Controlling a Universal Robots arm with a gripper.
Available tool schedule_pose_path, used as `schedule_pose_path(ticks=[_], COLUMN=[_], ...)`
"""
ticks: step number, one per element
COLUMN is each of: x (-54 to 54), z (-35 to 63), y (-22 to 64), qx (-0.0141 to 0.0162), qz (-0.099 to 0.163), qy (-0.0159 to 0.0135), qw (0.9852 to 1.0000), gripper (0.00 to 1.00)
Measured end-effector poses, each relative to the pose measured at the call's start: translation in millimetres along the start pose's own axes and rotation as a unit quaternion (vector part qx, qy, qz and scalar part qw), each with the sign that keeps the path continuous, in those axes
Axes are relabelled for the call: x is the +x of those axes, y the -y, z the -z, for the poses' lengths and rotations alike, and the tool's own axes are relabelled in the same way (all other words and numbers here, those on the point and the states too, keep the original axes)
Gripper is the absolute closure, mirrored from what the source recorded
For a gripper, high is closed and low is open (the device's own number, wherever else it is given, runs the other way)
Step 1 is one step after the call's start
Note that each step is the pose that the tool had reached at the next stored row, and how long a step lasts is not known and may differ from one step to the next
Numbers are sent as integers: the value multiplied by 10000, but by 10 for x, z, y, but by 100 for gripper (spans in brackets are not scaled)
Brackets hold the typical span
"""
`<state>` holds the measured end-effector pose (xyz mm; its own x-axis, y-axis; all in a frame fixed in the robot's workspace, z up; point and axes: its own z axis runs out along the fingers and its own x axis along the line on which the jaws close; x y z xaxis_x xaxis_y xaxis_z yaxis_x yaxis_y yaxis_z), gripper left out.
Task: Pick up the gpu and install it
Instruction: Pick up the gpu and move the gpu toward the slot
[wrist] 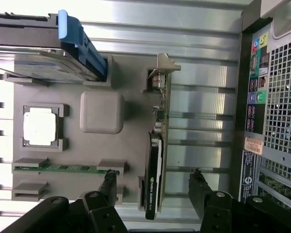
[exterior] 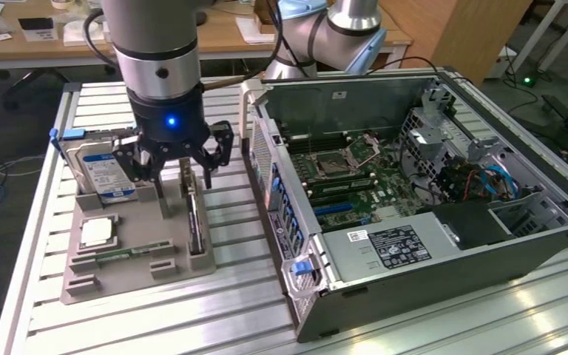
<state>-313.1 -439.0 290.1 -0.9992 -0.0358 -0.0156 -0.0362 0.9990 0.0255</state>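
Over on the exterior view, the slatted aluminium table (exterior: 166, 325) carries a grey parts tray (exterior: 136, 222) right beside the open PC case (exterior: 413, 207), with wooden desks (exterior: 8, 46) behind. The gripper (exterior: 178, 176) hangs just above the tray, released and holding nothing. Wrist view: the gpu (wrist: 155, 165) stands on edge in its tray slot, bracket at the hard drive (wrist: 48, 68) end — one finger (wrist: 109, 182) on each side, not touching it.

the gpu (wrist: 155, 182) is black with a pale metal bracket. the tool (exterior: 178, 174) is black with a blue light. the holder tray (exterior: 136, 248) is plain grey, the hard drive (exterior: 101, 174) blue-labelled, and the tabletop (exterior: 234, 314) ribbed silver.
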Motion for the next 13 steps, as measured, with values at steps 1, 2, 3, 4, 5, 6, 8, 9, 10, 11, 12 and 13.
schedule_pose_path(ticks=[1, 2, 3, 4, 5, 6, 8, 9, 10, 11, 12, 13], x=[0, 0, 0, 1, 1, 1, 2, 2, 2, 2, 3, 4], z=[-10, -23, -36, -52, -70, -88, -124, -143, -162, -180, -197, -216], y=[0, 1, 1, 1, 2, 3, 3, 4, 4, 4, 1, -7], qx=[1, 0, 1, 1, 1, 1, 1, 1, 1, 1, 1, 4], qz=[-19, -29, -32, -32, -33, -33, -33, -33, -33, -33, -34, -35], qy=[0, 1, 0, 0, 1, 0, 0, 0, 0, 0, -1, -2], qw=[10000, 10000, 10000, 10000, 10000, 10000, 10000, 10000, 10000, 10000, 10000, 10000], gripper=[29, 29, 29, 29, 29, 29, 29, 29, 29, 29, 29, 29])
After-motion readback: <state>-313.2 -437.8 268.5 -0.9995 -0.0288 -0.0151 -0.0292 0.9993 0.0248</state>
